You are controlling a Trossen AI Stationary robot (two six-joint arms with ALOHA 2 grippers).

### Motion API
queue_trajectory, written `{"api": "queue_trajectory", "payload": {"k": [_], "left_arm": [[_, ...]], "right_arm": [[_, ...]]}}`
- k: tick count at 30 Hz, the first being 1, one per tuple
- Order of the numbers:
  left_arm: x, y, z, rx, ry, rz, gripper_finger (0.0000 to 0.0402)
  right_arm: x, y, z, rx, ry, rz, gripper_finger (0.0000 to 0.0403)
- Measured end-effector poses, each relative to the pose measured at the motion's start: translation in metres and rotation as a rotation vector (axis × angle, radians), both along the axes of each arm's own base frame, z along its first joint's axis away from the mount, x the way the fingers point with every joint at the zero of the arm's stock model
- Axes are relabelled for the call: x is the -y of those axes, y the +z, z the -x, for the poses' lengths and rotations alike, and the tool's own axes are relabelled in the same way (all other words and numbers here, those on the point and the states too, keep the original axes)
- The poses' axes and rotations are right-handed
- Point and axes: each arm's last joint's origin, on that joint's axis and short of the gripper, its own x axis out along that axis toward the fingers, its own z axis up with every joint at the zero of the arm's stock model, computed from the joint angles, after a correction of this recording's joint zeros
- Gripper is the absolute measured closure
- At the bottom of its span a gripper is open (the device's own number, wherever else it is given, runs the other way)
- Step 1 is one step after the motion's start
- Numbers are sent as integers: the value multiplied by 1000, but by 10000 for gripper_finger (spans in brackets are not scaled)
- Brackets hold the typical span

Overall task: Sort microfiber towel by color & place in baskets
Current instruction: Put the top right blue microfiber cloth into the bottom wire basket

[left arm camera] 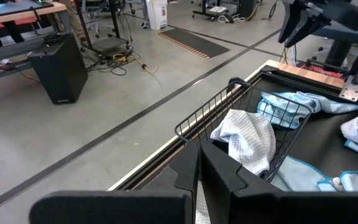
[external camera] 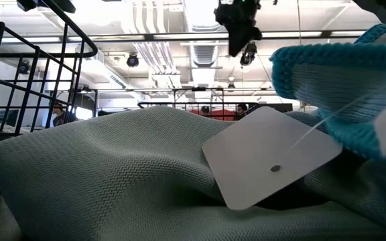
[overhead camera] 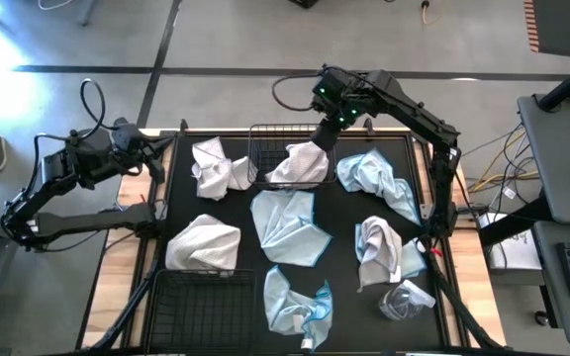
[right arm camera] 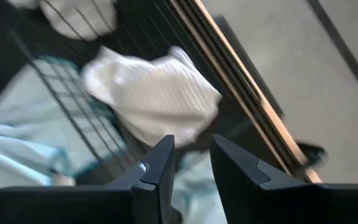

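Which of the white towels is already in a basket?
The white towel in the far basket, directly below the right gripper. The other white towels lie loose on the black mat, outside both baskets.

A large black mat (overhead camera: 339, 213) covers the wooden table (overhead camera: 117, 272). A small crumpled clear plastic wrapper (overhead camera: 404, 300) lies near the mat's right front corner.

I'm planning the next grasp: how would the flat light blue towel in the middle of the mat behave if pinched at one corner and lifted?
The light blue towel would probably droop and hang, since it already lies in soft creases. It looks light, being thin cloth. It may drag along the mat, and its near corner comes close to another blue towel, which it might nudge.
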Motion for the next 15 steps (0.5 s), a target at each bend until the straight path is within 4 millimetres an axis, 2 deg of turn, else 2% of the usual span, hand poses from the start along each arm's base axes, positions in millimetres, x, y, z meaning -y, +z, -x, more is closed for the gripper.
{"api": "queue_trajectory", "payload": {"k": [3,15], "left_arm": [[0,0,0,0,0,0,402],[0,0,0,0,0,0,402]], "right_arm": [[-1,-2,4,-46,-16,-11,303],[-2,-2,6,-37,-48,-25,302]]}}
